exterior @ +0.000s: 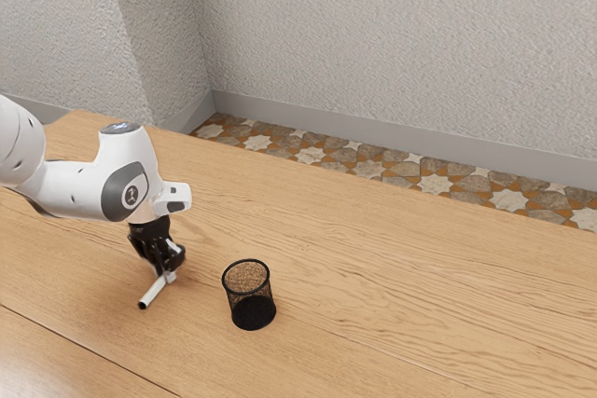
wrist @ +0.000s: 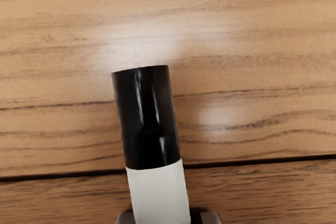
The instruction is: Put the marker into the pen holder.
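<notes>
Rough, pebbled plaster covers the pale walls behind the mesh pen holder, with a smooth grey baseboard along their foot. Farther down, past the desk's far edge, lies a patterned stone floor of cream star shapes set among brown and rusty pieces. The desk under the pen holder is honey-brown wood, its grain wavy and streaked, with a dark straight seam running on the exterior view's left side of the holder.

The pen holder stands upright, a round black cup with a thick rim, see-through mesh sides and a darker base. Near it, toward the exterior view's left, the smooth white and grey arm brings down its black hand, closed on the marker from both sides. The marker is outside the pen holder, beside it and apart from it; whether it touches the desk I cannot tell.

It is a slim cylinder, with a matte white barrel and a glossy black end, flat at the tip. That black end points out of the hand and away from the pen holder, toward the exterior view's lower left. The long axis slants back up to the fingers, and in the wrist view it crosses the seam nearly square.
</notes>
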Controlling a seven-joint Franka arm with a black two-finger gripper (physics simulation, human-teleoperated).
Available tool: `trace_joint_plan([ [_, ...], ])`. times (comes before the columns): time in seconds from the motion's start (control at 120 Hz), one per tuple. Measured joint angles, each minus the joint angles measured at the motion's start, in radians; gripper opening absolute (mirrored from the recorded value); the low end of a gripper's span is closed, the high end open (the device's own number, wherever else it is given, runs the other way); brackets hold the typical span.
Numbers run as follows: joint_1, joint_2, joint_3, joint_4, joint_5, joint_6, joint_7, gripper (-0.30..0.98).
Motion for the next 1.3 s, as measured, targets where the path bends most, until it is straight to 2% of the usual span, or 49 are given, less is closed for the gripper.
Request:
trace_joint_plan([
  [0.242,-0.012,-0.03,-0.001,0.001,0.005,-0.002,-0.002,0.0],
  [0.35,-0.074,-0.132,-0.002,0.002,0.015,-0.003,-0.008,-0.02],
  [0.483,-0.215,-0.257,0.002,0.005,0.017,0.018,-0.019,-0.03],
  [0.625,-0.332,-0.344,-0.009,-0.045,-0.03,0.097,-0.032,-0.04],
  [0.767,-0.319,-0.399,-0.011,-0.181,-0.098,0.245,-0.043,-0.05],
  [1.083,-0.36,-0.4,-0.049,-0.258,-0.23,0.459,-0.044,-0.08],
  [1.3,-0.384,-0.345,-0.051,-0.268,-0.261,0.528,-0.037,-0.08],
])
